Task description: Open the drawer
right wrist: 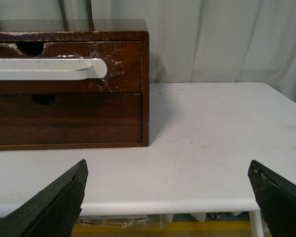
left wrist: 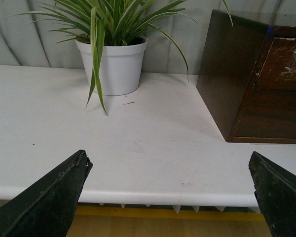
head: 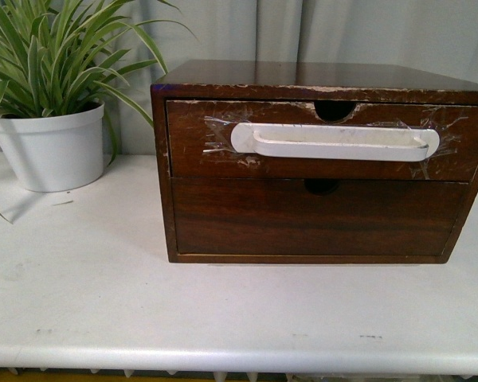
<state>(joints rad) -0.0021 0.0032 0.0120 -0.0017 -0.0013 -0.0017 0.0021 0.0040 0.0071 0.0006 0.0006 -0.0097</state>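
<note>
Drawer sits shut, well ahead of left claw and right claw, both spread wide apart.

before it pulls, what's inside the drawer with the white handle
The drawer is fully shut, so its contents are hidden. Only darkness shows through the semicircular notch in its top edge.

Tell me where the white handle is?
In the front view the white handle is taped across the top drawer, below its notch, right of the potted plant.
</note>
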